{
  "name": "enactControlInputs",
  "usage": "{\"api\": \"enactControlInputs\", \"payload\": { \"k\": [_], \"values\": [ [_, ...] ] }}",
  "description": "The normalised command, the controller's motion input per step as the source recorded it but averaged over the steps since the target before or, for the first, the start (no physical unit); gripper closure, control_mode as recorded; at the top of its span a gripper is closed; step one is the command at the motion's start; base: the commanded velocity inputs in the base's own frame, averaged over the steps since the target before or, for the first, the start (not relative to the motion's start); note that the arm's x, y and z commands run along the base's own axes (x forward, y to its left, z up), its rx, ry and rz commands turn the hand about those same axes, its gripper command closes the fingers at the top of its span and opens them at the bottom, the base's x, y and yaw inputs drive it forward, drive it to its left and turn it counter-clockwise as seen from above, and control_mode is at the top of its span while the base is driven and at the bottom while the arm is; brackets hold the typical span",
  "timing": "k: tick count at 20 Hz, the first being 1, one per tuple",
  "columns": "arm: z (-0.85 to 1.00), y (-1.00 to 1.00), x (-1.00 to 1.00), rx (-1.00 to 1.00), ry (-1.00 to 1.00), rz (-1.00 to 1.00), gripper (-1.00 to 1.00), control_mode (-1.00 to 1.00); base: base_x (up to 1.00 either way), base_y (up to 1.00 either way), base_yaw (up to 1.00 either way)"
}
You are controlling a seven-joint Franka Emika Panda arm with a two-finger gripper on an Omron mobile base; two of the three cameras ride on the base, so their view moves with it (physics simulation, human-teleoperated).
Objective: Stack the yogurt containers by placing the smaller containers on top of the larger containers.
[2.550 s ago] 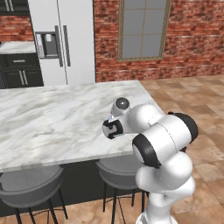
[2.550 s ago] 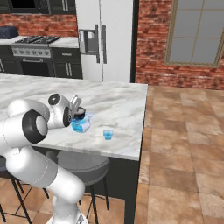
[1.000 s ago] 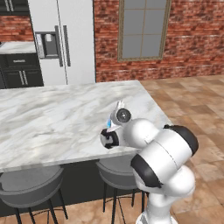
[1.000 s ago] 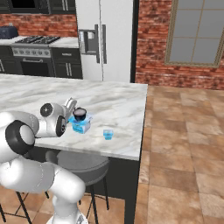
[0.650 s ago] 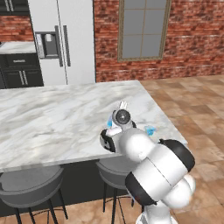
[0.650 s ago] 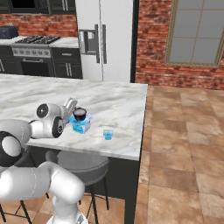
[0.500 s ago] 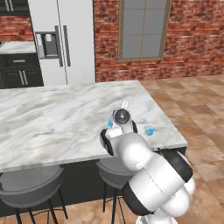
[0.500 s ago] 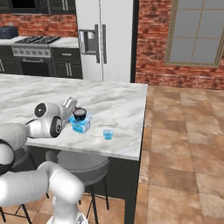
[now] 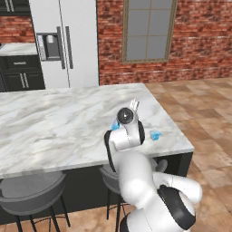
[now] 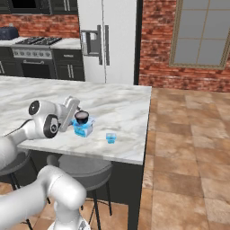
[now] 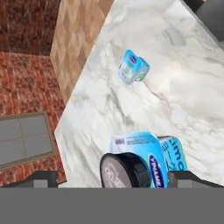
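Note:
On the marble counter [image 10: 121, 108], a dark round cup [image 10: 81, 117] with a pale top sits on the larger light-blue squarish tub [image 10: 83, 129]. The tiny light-blue tub [image 10: 111, 137] stands alone to their right, near the counter's front edge. My gripper [image 10: 75, 113] is open just left of the stack. In the hand view the dark cup [image 11: 124, 169] and the larger tub [image 11: 159, 153] lie between my wide-apart fingertips [image 11: 42, 177] without touching them, and the tiny tub [image 11: 132, 67] is farther off. In the left base view my arm hides most of the stack; the tiny tub [image 9: 155, 135] shows.
Grey stools [image 10: 85, 168] stand under the counter's front edge. The counter ends at a corner [image 10: 139, 159] just right of the tiny tub, with tiled floor beyond. A fridge [image 10: 108, 40] and a stove [image 10: 36, 45] stand at the back wall.
My arm has swung its elbow down and around while the hand stays beside the stack. The jaws remain open. The dark cup stays on the larger tub; the tiny tub has not moved.

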Motion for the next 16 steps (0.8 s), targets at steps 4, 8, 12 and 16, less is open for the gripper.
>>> {"api": "enactControlInputs", "payload": {
  "k": [4, 8, 12, 16],
  "values": [
    [0.34, 0.0, -0.4, 0.0, 0.08, -0.11, -1.0, -1.0, 0.0, 0.0, 0.0],
    [0.34, 0.0, -0.42, 0.0, 0.1, -0.08, -1.0, -1.0, 0.0, 0.0, 0.0],
    [0.32, -0.07, -0.44, 0.0, 0.09, -0.01, -1.0, -1.0, 0.0, 0.0, 0.0],
    [0.2, -0.24, -0.39, 0.0, 0.01, 0.0, -1.0, -1.0, 0.0, 0.0, 0.0]
  ]
}}
